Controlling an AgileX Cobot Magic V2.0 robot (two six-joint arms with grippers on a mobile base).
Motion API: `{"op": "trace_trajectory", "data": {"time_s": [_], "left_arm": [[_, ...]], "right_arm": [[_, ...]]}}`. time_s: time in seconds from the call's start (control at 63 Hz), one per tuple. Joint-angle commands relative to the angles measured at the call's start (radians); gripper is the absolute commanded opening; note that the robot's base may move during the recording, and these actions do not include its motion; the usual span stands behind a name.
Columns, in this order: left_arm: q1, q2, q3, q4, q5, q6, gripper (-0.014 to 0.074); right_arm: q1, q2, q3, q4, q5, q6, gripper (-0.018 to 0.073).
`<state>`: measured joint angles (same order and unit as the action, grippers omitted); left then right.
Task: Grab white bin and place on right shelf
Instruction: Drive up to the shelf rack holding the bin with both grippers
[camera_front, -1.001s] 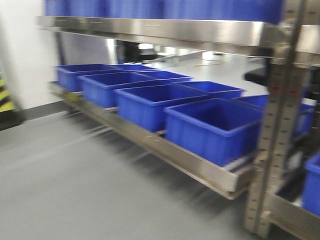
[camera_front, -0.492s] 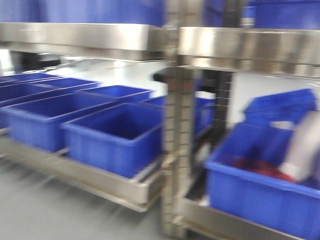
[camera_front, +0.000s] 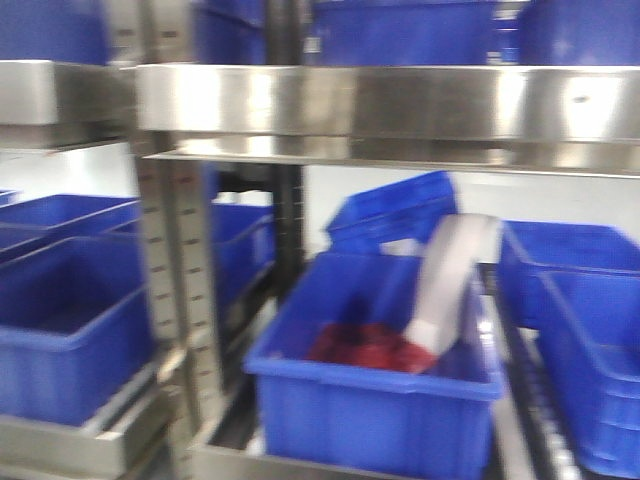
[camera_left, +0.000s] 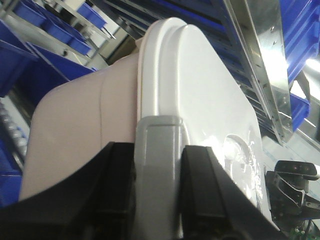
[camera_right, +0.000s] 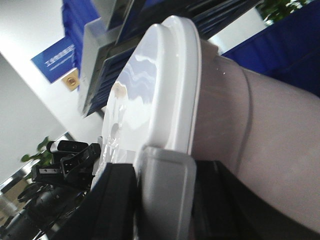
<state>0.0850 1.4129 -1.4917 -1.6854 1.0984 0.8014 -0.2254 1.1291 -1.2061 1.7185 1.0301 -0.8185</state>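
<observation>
Blurred in the front view, the stainless-steel rack fills the frame. The right shelf (camera_front: 400, 100) shows its broad, shiny front rail across the top, to the right of a perforated upright (camera_front: 180, 290). Blue crates (camera_front: 375, 400) stand on the levels above and below the rail. The middle crate on the lower level holds something red (camera_front: 365, 345) and a pale rolled object (camera_front: 450, 280) that leans on its far rim.

The white bin (camera_left: 75, 130) is carried between the two arms, one at each end, and is not on the shelf. Steel rails and more crates show beyond it in both wrist views. Its pinkish translucent side meets the flat white lid (camera_right: 155, 85) along a raised rim.

The left tool (camera_left: 159, 150) is clamped on the bin's end. Its black fingers (camera_left: 117, 195) press either side of a grey latch (camera_left: 157, 132) that hooks over the lid's edge. The right tool (camera_right: 165, 170) grips the opposite end the same way, its fingers tight against the matching latch there. Each wrist camera catches the other arm's dark hardware past the far end of the lid.

A blue wall sign (camera_right: 55, 57) and a green plant (camera_right: 42, 147) show in the background of the right wrist view.
</observation>
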Motion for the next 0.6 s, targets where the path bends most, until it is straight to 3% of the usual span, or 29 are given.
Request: {"op": "trace_trajectory", "data": {"time_s": [0.0, 0.588], "left_arm": [[-0.035, -0.04, -0.036, -0.055, 0.203, 0.021, -0.0086], [-0.035, -0.04, -0.036, -0.055, 0.203, 0.021, -0.0086]], "right_arm": [[0.027, -0.034, -0.035, 0.124, 0.209, -0.009, 0.0234], [0.027, -0.034, -0.035, 0.124, 0.209, -0.009, 0.0234]]}}
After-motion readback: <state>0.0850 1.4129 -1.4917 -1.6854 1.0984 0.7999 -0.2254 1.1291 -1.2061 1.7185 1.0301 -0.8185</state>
